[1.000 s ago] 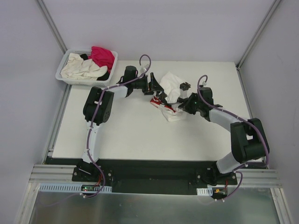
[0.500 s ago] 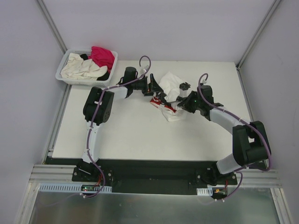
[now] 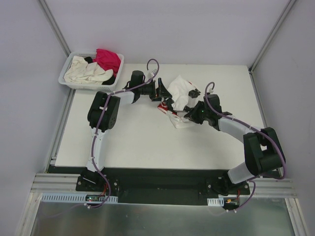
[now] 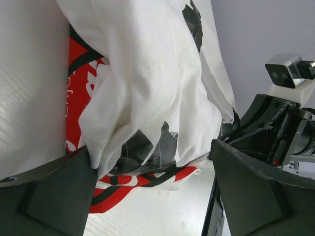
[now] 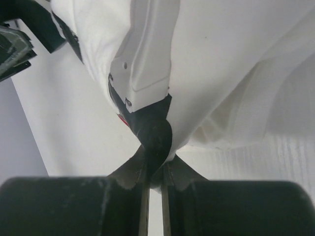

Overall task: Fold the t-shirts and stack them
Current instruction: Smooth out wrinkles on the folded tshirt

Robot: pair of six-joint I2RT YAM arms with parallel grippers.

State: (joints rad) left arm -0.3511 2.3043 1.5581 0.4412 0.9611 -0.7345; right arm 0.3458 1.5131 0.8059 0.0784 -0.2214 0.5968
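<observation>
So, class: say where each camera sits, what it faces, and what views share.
Top external: above and behind, looking down on the table; both arms whole.
Left wrist: on the left arm, facing the printed t-shirt between the open left gripper.
Right wrist: on the right arm, facing that shirt; right gripper shut on it.
Shared: all three show that shirt.

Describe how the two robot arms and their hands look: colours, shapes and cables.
The left arm and right arm are built alike: white tubular links between bulky black joint housings. A purple cable runs along each arm and loops free near the wrist. The left hand and right hand are black, each with two flat, dark grey fingers.
</observation>
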